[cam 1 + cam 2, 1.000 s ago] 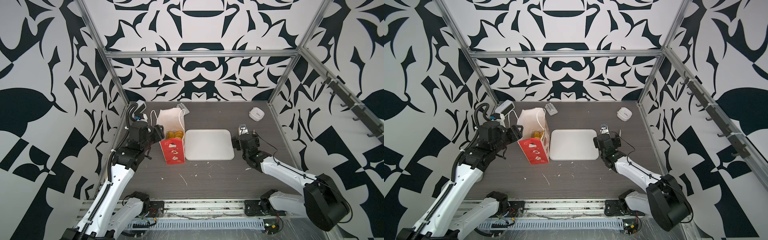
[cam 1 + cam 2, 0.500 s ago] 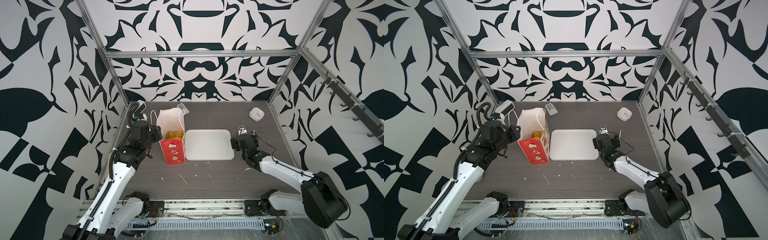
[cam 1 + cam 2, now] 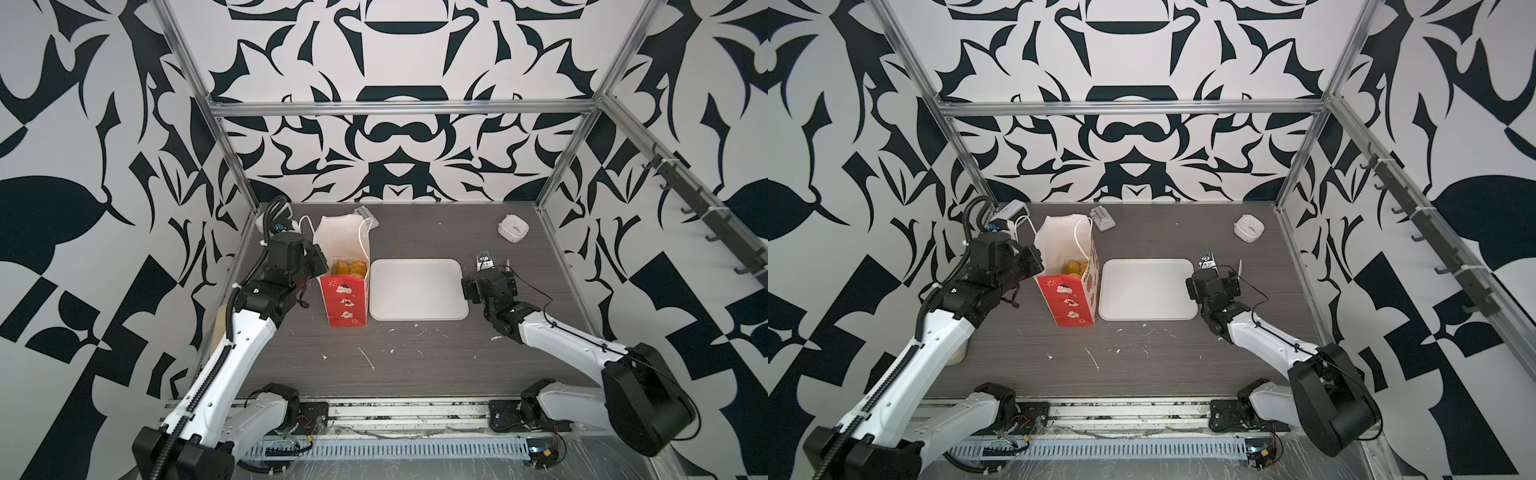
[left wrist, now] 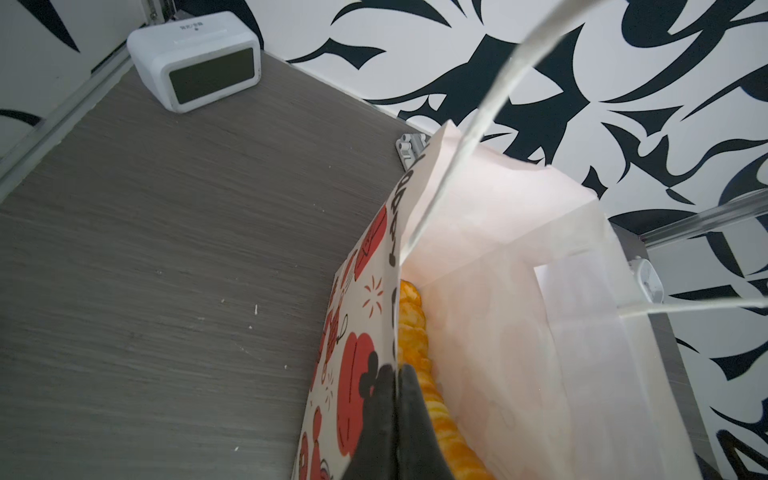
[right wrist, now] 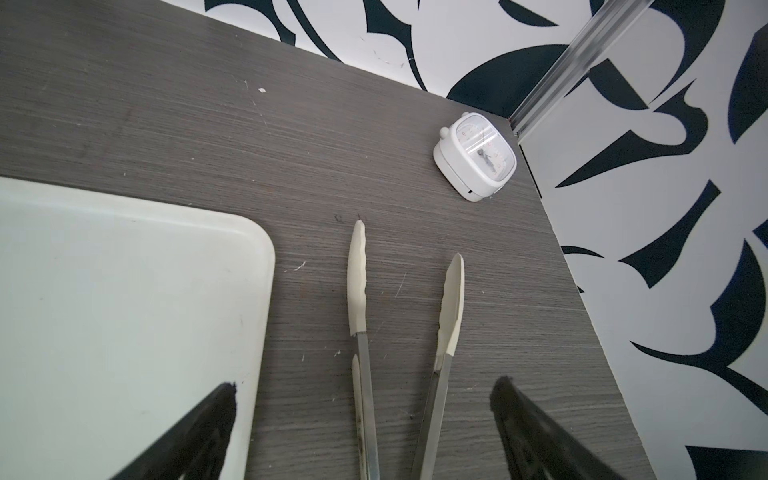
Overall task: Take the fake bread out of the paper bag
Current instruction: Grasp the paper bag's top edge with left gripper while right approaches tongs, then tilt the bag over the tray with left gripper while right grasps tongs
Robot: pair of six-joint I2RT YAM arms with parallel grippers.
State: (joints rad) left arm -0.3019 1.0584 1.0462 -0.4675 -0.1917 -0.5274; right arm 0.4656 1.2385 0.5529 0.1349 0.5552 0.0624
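Top views: the paper bag [image 3: 345, 299] stands upright near the left edge of the table [image 3: 415, 365], just beside the tray [image 3: 415, 316], with the fake bread [image 3: 350, 268] inside.
Left wrist: the left gripper [image 4: 397, 374] has just closed, pinching the bag's printed wall, probably to brace it.
Right wrist: the right gripper [image 5: 363, 384] is spread wide astride the tongs [image 5: 357, 282].
Hidden: the bread count, since most pieces lie below the rim.

I see bright, even, diffuse light in both top views, shadows faint. Wide-angle stretch on the black-and-white patterned walls [image 3: 83, 208] toward the edges. Left wrist: white cord handle [image 4: 478, 137] ahead of the left gripper [image 4: 397, 370] is smeared, out of focus; tall white paper bag [image 4: 498, 291] glows pink inside. Right wrist: right gripper [image 5: 365, 386] fingers [image 5: 523, 415] soft, glare stripe on small white square clock [image 5: 476, 160] beyond them.
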